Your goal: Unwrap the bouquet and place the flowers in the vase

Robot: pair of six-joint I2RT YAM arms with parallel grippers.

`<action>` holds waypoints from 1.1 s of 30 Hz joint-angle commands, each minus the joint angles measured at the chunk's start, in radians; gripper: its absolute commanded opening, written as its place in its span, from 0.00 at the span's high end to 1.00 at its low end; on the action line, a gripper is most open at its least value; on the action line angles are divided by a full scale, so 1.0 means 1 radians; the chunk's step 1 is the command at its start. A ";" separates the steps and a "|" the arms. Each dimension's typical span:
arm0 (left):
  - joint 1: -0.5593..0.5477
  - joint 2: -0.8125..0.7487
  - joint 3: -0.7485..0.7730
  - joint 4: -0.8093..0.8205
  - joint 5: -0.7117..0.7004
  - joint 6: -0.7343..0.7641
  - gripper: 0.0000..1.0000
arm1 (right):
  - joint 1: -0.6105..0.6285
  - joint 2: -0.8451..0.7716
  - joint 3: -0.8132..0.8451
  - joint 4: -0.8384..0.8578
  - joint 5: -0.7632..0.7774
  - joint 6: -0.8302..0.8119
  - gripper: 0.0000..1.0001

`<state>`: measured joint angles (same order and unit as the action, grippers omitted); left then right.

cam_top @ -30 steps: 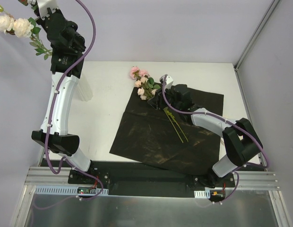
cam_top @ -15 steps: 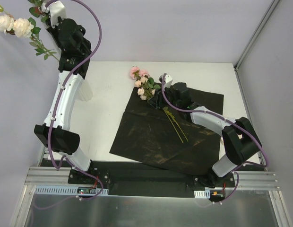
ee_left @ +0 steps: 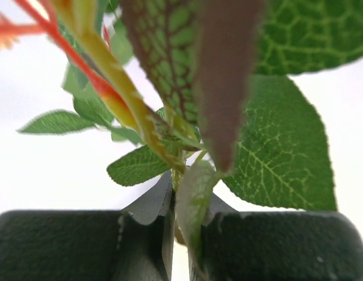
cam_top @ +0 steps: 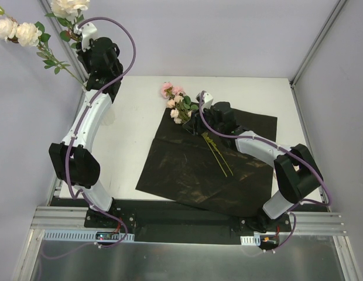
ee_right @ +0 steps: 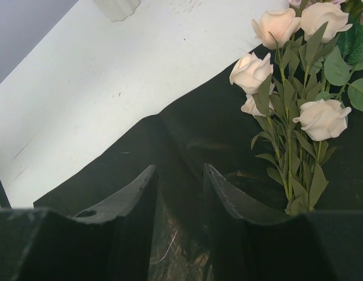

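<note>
While the left hand (ee_left: 181, 205) pinches a rose stem (ee_left: 140, 126) high at far left, nearer the vase (ee_right: 117, 7) below it, the right hand (ee_right: 178, 193) hangs half-open beside flowers (ee_right: 287, 117) lying on the paper (ee_right: 140, 158).

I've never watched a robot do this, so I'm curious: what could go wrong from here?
The left gripper pinches a thin stem up high; its cream rose might slip or twist. The vase is small, so a long stem could tip it. The open right gripper might snag the black paper beside the roses.
</note>
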<state>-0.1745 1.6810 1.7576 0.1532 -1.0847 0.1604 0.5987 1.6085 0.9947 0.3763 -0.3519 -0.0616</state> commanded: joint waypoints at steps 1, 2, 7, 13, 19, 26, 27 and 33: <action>0.017 -0.043 -0.078 0.028 -0.023 -0.090 0.91 | -0.005 0.005 0.045 0.009 0.001 -0.017 0.60; 0.021 -0.043 -0.101 0.026 -0.024 -0.097 0.90 | -0.005 0.004 0.045 0.007 0.001 -0.015 0.61; 0.027 -0.052 -0.165 0.020 -0.021 -0.128 0.78 | -0.008 0.007 0.047 0.006 0.002 -0.017 0.60; 0.026 -0.130 -0.262 -0.064 0.096 -0.226 0.10 | -0.005 0.013 0.055 -0.004 -0.001 -0.020 0.61; 0.024 -0.266 -0.323 -0.260 0.238 -0.355 0.01 | -0.007 0.018 0.062 -0.027 0.007 -0.030 0.61; 0.024 -0.486 -0.460 -0.414 0.721 -0.533 0.01 | -0.005 0.025 0.099 -0.126 0.062 -0.064 0.61; 0.024 -0.500 -0.477 -0.415 0.837 -0.548 0.01 | -0.005 0.028 0.104 -0.137 0.086 -0.070 0.61; -0.012 -0.426 -0.500 -0.414 1.232 -0.621 0.07 | -0.028 0.039 0.159 -0.289 0.226 -0.096 0.60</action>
<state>-0.1555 1.1606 1.2758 -0.2340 -0.2161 -0.3786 0.5957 1.6428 1.0821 0.1932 -0.2401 -0.1200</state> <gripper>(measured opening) 0.940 0.399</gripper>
